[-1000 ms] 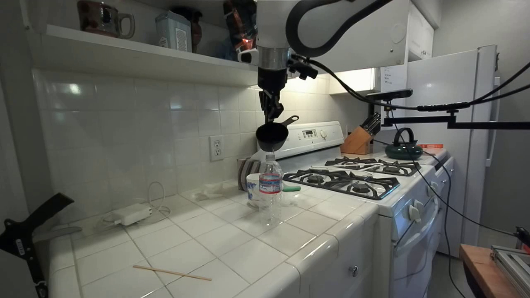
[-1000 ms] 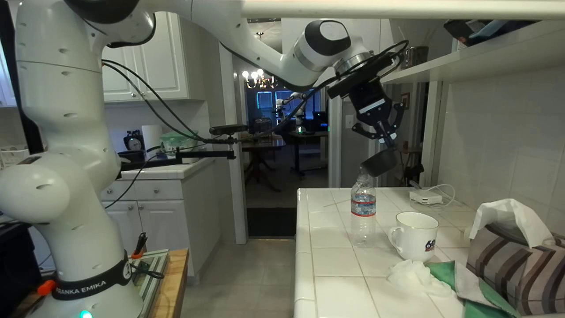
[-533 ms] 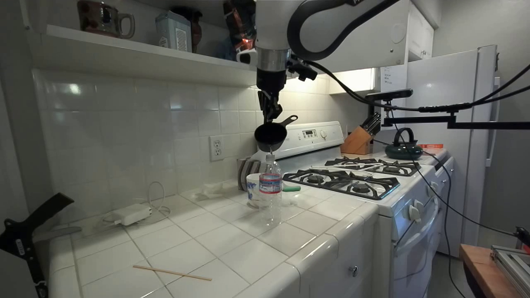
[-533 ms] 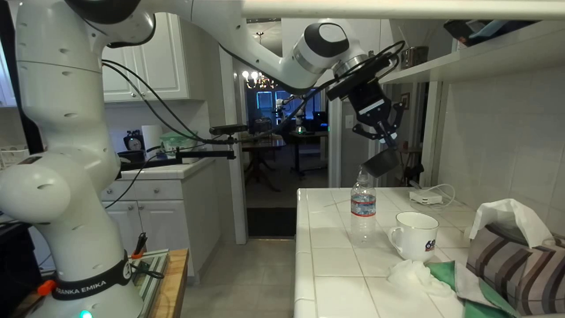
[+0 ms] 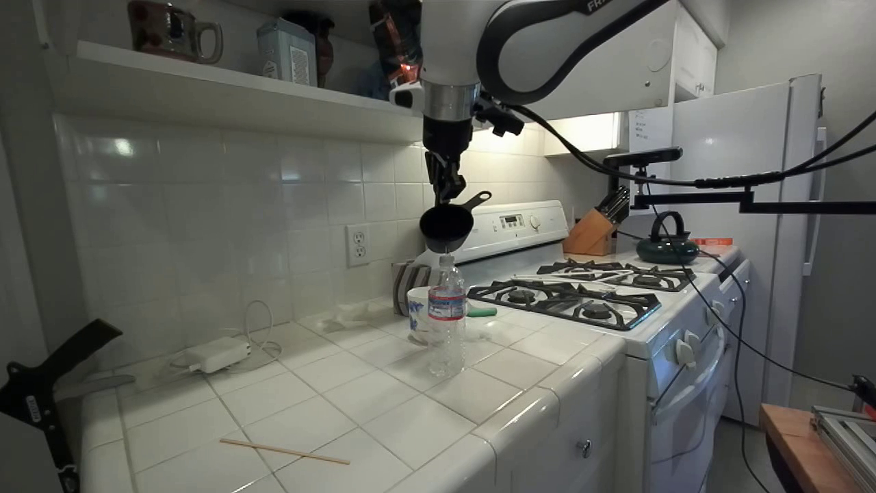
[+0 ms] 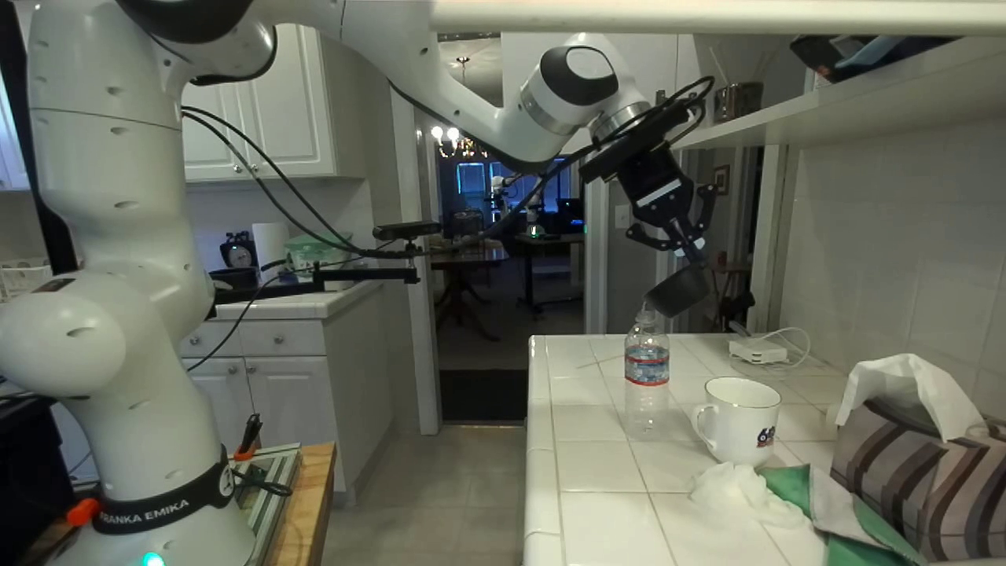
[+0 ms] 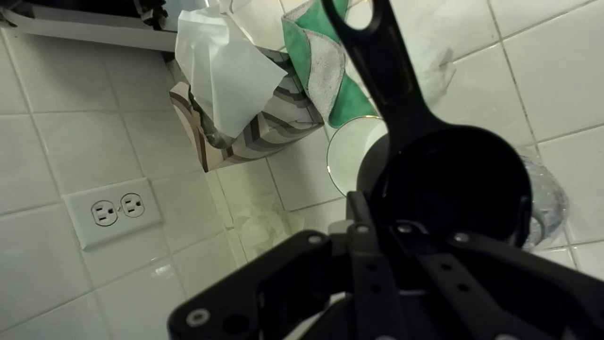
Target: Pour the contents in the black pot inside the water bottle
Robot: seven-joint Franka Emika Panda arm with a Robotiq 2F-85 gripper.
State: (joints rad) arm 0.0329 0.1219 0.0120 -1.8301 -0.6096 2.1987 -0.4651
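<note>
Gripper point(image 6: 688, 247) is clamped on the pot point(image 5: 446, 229) at its rim; the handle sticks out free to one side. Pot hangs in the air, tipped over the bottle point(image 5: 446, 308), its lip right at the bottle's mouth in both exterior views (touching or just clear, can't tell). Bottle stands upright on the tiled counter point(image 5: 410, 424). Wrist view: inside of the pot too dark to read; bottle shows partly past the pot's edge, mug point(image 7: 349, 156) partly covered on the opposite side. In an exterior view the mug stands just beside the bottle, then a white wad point(image 6: 747, 497), a green-grey cloth point(image 6: 835, 503) and a striped tissue box point(image 6: 912, 487), tissue point(image 6: 916, 389) standing up out of it. A thin stick point(image 5: 284, 451) lies flat on the counter, white adapter point(image 5: 217, 354) near the wall point(image 5: 191, 226). Stove point(image 5: 493, 239) adjoins; knife block point(image 5: 588, 233) and dark green kettle point(image 5: 668, 250) sit farther back.
</note>
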